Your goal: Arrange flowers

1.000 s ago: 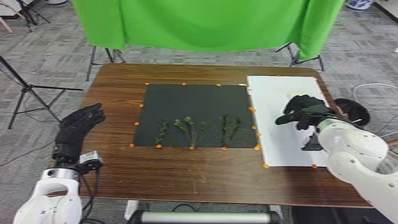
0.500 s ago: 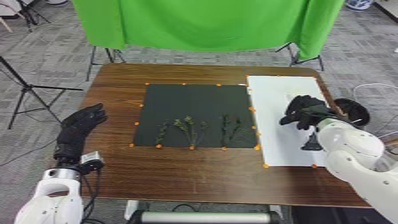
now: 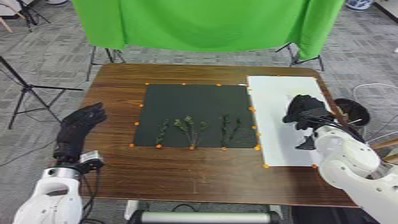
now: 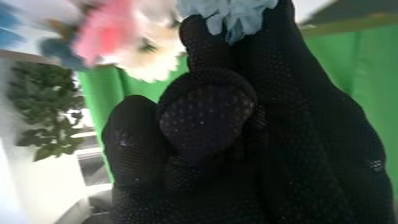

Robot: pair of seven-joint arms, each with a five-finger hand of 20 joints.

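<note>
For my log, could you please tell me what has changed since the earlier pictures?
The right hand in a black fabric glove has turned above the white sheet, its wrist swinging toward the robot; any new grasp is unclear. The black-gloved left hand and green leafy sprigs on the black mat stayed put.

the mat (image 3: 195,100) is black; sprigs (image 3: 188,121) on it are green, the sheet (image 3: 274,95) right of it white, the cloth (image 3: 204,25) beyond it bright green. flowers (image 4: 105,37) are pink, cream and pale blue.
</note>
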